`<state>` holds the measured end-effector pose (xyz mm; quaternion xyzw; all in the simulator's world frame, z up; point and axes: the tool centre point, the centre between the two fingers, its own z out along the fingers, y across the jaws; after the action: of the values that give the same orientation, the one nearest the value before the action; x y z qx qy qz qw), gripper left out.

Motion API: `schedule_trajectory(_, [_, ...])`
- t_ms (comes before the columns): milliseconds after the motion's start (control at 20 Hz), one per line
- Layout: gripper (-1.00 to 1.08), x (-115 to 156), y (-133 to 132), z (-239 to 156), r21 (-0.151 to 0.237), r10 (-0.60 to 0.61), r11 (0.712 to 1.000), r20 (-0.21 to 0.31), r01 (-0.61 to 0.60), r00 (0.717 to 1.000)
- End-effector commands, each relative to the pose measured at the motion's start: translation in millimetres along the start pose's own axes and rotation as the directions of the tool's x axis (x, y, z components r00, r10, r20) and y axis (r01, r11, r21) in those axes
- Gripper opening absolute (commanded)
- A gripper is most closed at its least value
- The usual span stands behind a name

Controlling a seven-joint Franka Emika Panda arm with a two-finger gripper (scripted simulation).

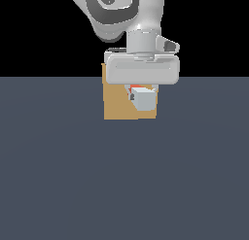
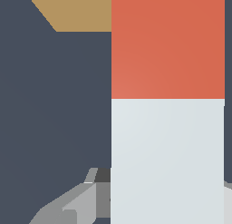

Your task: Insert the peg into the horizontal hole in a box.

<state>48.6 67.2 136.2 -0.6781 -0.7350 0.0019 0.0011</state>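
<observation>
Between the gripper [image 1: 141, 94] fingers, held the peg [image 2: 167, 141] clamped, orange-red end toward the box [image 1: 116, 105]. Needed level, centred alignment before pushing; hole hidden.

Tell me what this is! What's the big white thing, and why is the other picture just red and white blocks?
The big white thing is a robot arm, drawn by a computer program. Its gripper holds the peg, a pale bar with an orange-red end. One picture is taken from a camera standing off the arm. The other comes from a camera on the wrist, so the peg fills it up close. Behind the peg stands the tan box on the dark grey floor. Whether the peg has reached the box's hole is hidden.
</observation>
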Motion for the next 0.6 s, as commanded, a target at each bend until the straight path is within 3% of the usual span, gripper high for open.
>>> schedule_trajectory(0, [-1.00,0.0,0.0,-0.1,0.000,0.000,1.000,0.000,0.000,1.000])
schedule_trajectory(550, [-1.00,1.3,2.5,-2.7,-0.002,0.001,1.000,-0.002,-0.001,1.000])
